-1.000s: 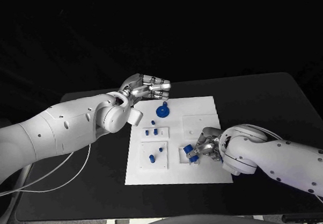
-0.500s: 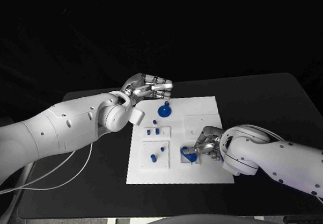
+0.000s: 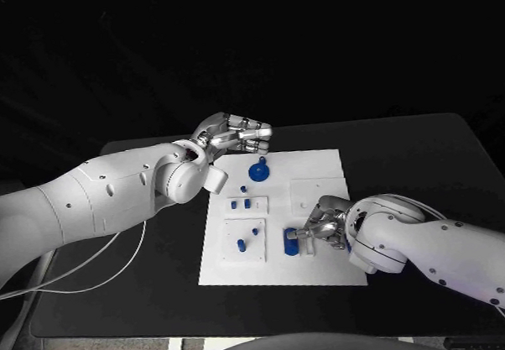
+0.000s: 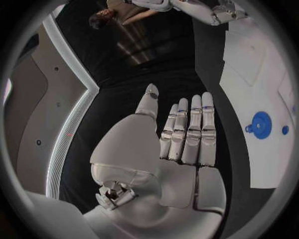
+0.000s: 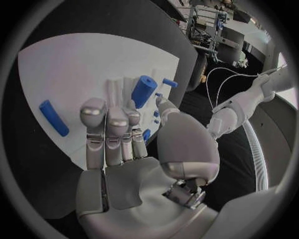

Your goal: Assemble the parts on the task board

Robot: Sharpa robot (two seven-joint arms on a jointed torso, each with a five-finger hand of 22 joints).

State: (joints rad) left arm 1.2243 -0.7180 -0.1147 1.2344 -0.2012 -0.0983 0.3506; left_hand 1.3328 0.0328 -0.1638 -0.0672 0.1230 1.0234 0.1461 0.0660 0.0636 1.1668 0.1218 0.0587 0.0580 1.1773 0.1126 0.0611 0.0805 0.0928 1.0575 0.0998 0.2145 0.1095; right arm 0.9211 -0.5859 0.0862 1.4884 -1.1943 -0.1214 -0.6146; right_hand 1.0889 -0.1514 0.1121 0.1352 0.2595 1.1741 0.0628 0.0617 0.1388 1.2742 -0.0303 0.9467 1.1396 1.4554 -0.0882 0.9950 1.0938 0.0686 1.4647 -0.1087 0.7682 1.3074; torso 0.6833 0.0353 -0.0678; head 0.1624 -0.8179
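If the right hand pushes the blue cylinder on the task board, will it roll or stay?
The blue cylinder looks round and lies on its side in a white tray's slot, so it would probably stay. It seems rigid, likely light plastic. The right hand is beside it.

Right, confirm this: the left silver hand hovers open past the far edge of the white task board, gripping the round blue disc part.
Not quite. The left silver hand hovers open but grips nothing; the left wrist view shows the round blue disc part lying on the white task board, apart from the fingers.
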